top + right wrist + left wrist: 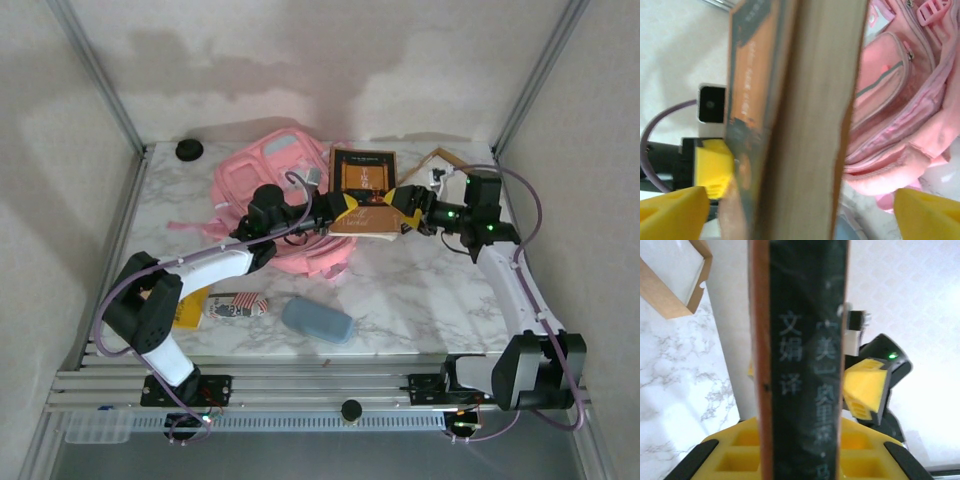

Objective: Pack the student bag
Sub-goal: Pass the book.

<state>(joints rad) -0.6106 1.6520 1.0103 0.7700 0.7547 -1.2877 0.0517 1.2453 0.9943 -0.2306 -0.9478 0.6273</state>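
A flat rectangular book (362, 185) w/ a dark and orange cover is held up over a white marble-patterned bench (420, 290), btwn two yellow-tipped tools. In the left wrist view its dark spine is printed w/ pale Chinese characters. In the right wrist view its page block is seen as a pale, matte slab. The left tool (346, 206) is clenched on the book's left edge, w/ one ribbed yellow finger (715, 167) pressed flat to the cover. The right tool (405, 206) is released: its fingertips (672, 210) are spread wide, w/ a gap on each side of the book.

The student bag (270, 180) is laid at the back, centre-left of the bench, beside the book and partly under the left arm (200, 265). It is made of soft, lumpy pink fabric w/ pale grey-blue panels, zip pockets and loose pink straps.

A shallow brown cardboard box (445, 160) is set at the back right corner. Near the front edge, a smooth blue-grey oval case (317, 320) and a small patterned pouch (236, 305) are laid close together, not touching. Bare marble is seen at front right. The bench is bounded by slanted metal posts (100, 75) and plain walls (320, 60) on 3 sides.
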